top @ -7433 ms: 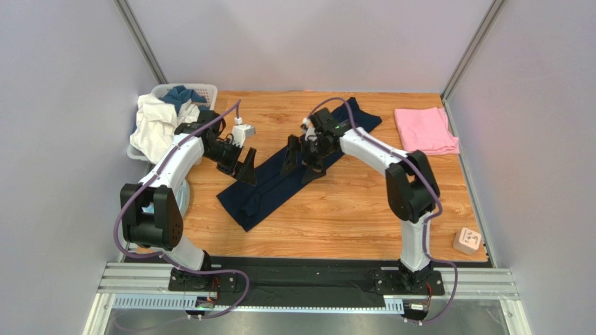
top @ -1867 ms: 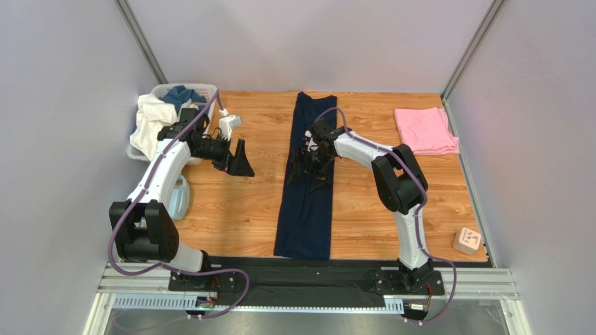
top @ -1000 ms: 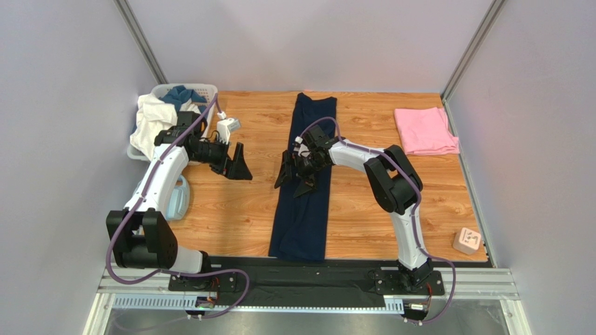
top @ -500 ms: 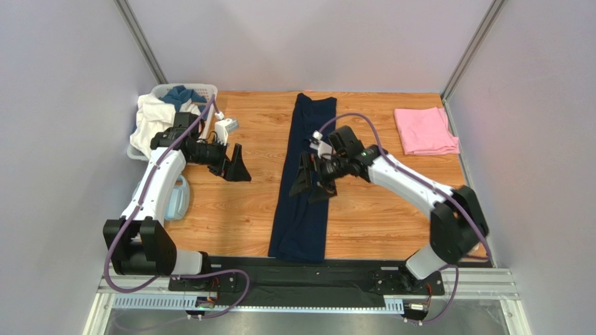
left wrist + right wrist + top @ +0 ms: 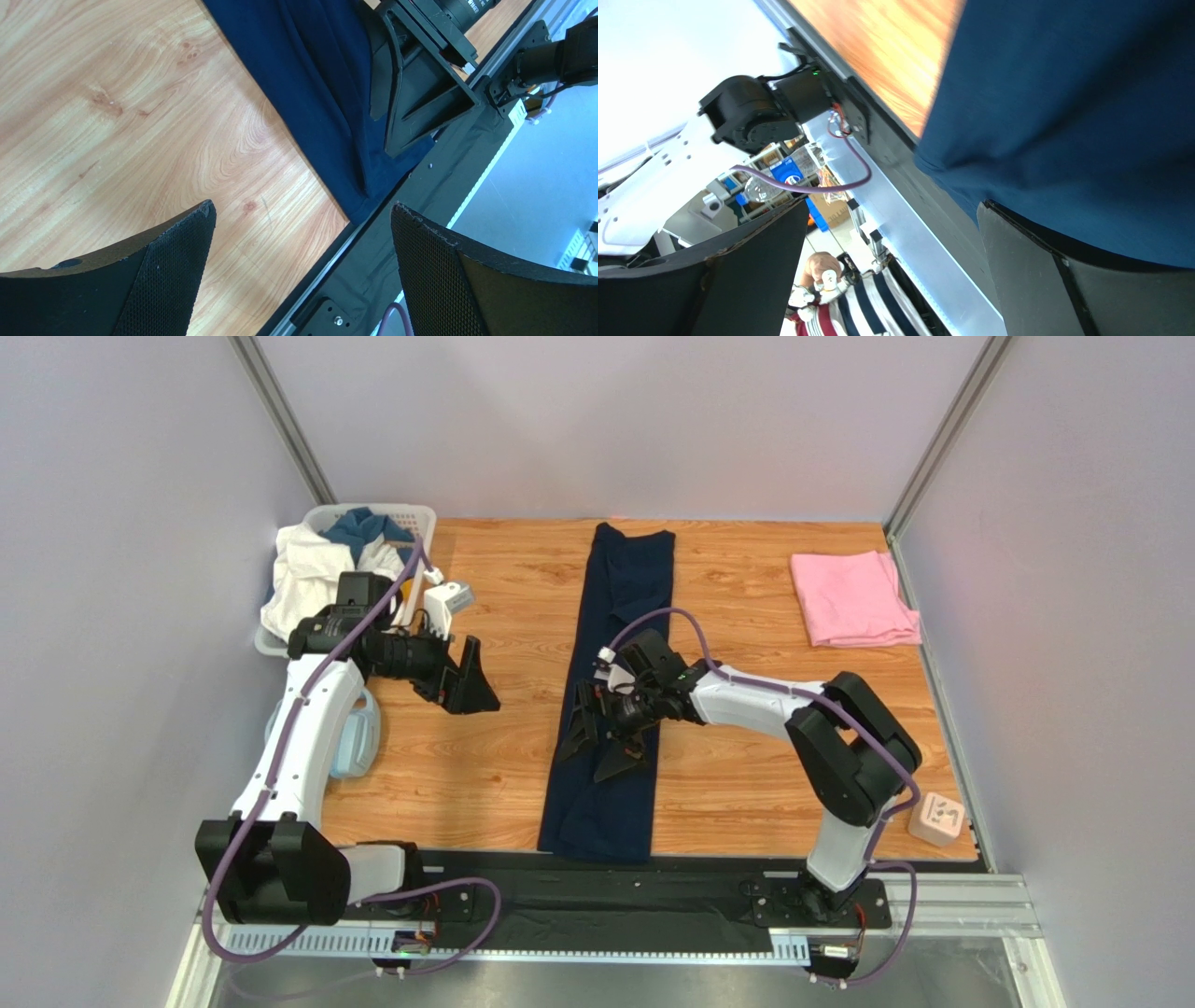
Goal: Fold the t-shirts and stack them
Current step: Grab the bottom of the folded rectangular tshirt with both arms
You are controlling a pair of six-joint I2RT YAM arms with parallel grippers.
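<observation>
Since the large dark navy cloth t-shirt [image 5: 627, 602] already lies as a long narrow strip down the middle of the wood-grain table [image 5: 758, 756], 12 to 6 o'clock, near end reaching the black front rail [image 5: 701, 875], I'd call the lengthwise fold done. Left to do: fold it crosswise, then stack it with the small light pink cloth t-shirt [image 5: 852, 598], which sits folded flat at 2 o'clock, well apart.

Right hand [image 5: 601, 745] hovers over the strip's near half, fingers spread wide, nothing held. Left hand [image 5: 470, 689] hangs over bare wood at 9 o'clock, fingers also apart, empty.

Room: grey walls [image 5: 617, 420] on three sides. White plastic basket [image 5: 407, 515] of loose clothes in the 10 o'clock corner, small beige block [image 5: 936, 819] at 4 o'clock.
</observation>
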